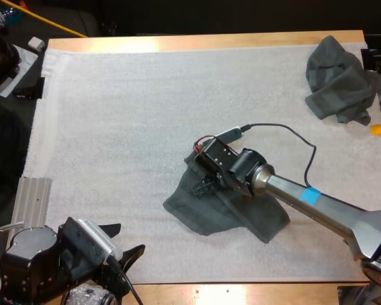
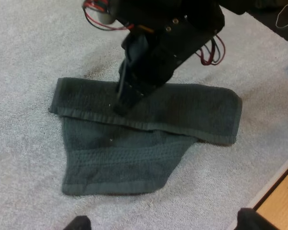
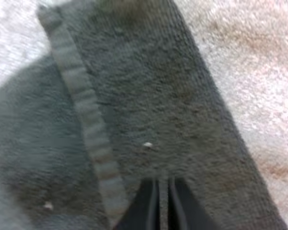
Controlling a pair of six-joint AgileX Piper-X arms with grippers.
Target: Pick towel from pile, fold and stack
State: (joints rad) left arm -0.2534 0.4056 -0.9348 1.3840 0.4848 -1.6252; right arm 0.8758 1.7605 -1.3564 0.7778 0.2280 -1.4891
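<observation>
A dark grey-green towel lies flat on the white mat, front of centre, with one strip folded over the rest. My right gripper points down at the left part of that folded strip, fingers pressed together on the cloth. In the left wrist view the right gripper touches the flap close to its hemmed edge. My left gripper rests at the mat's front left, open, its fingertips wide apart, short of the towel. A crumpled towel sits at the far right corner.
A ribbed metal block lies off the mat's left edge. The wooden table edge runs close to the towel's front side. Bare mat stretches across the left and far middle.
</observation>
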